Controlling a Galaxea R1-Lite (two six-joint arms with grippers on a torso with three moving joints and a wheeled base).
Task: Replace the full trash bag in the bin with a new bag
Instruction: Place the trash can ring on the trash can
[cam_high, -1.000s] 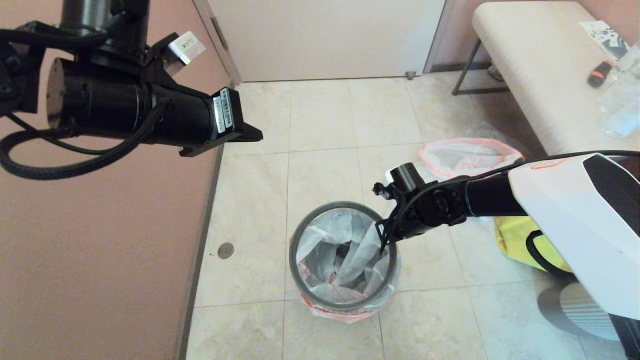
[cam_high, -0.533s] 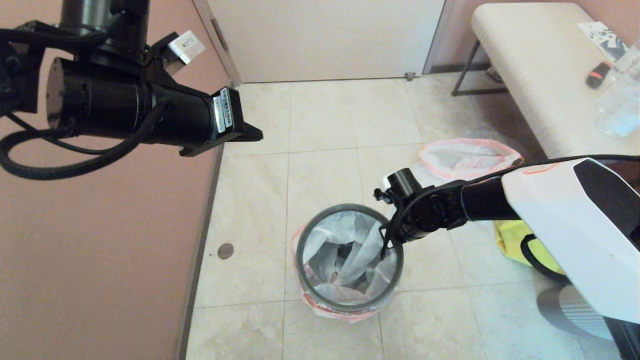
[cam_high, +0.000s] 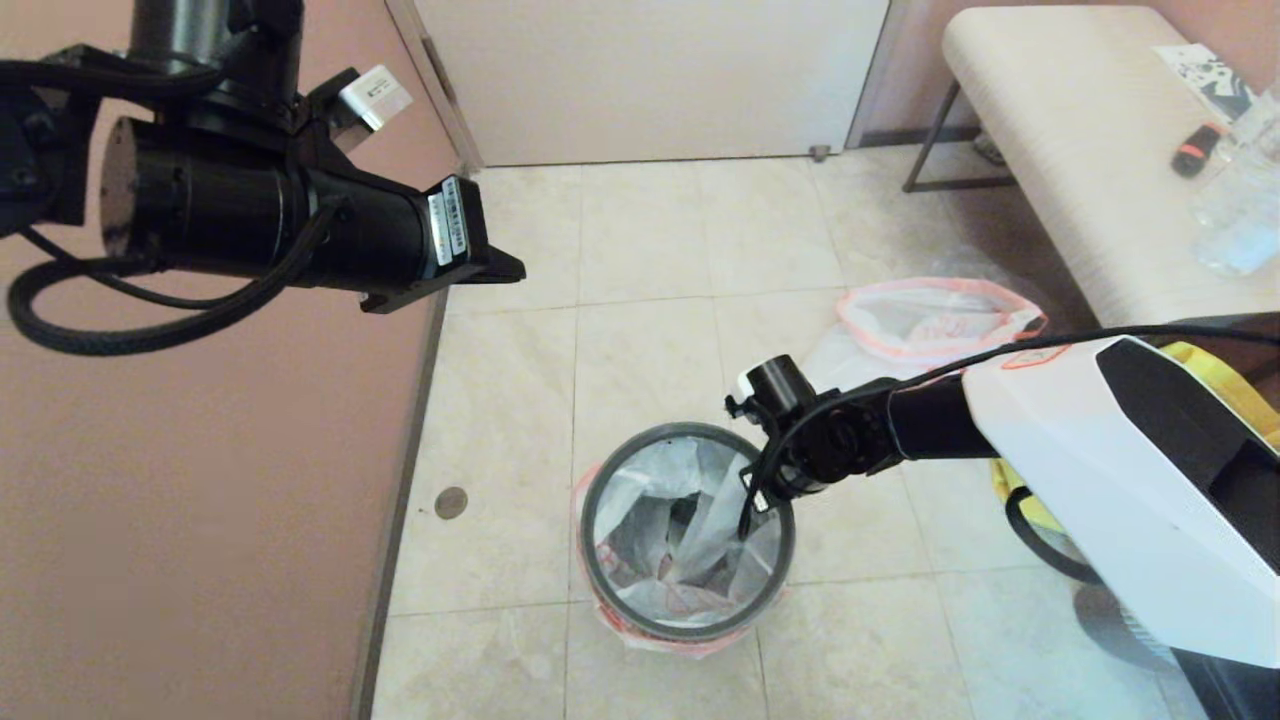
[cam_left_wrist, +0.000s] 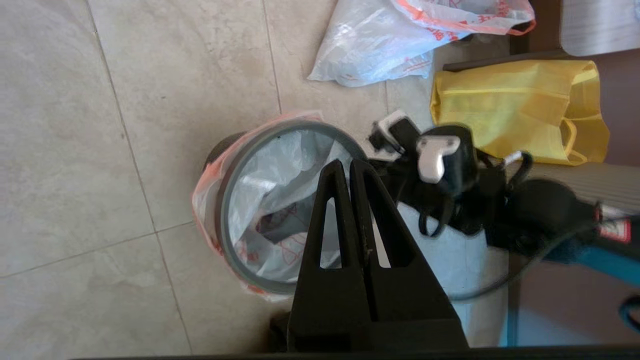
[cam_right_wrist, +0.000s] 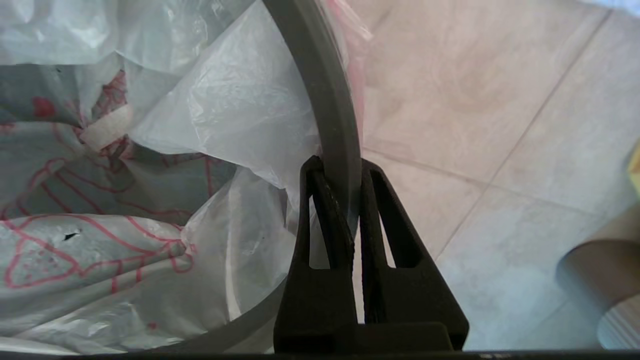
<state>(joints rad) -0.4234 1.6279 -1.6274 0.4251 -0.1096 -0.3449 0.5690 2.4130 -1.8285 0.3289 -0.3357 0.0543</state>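
Since the earlier frame the bin (cam_high: 686, 535) w/ its hoop (cam_high: 600, 480) has slid slightly left on the floor, dragged by the right gripper (cam_right_wrist: 340, 167), jaws pinching the hoop's right side. Bin sits mid-floor, white liner bag (cam_high: 690, 510) inside. Left gripper (cam_left_wrist: 348, 167) parked high near the wall, jaws pressed together.

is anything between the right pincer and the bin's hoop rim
Nothing visible. The right pincer is already clamped on the hoop of the bin, one finger inside against the bag, one outside. The left pincer is shut, high above.
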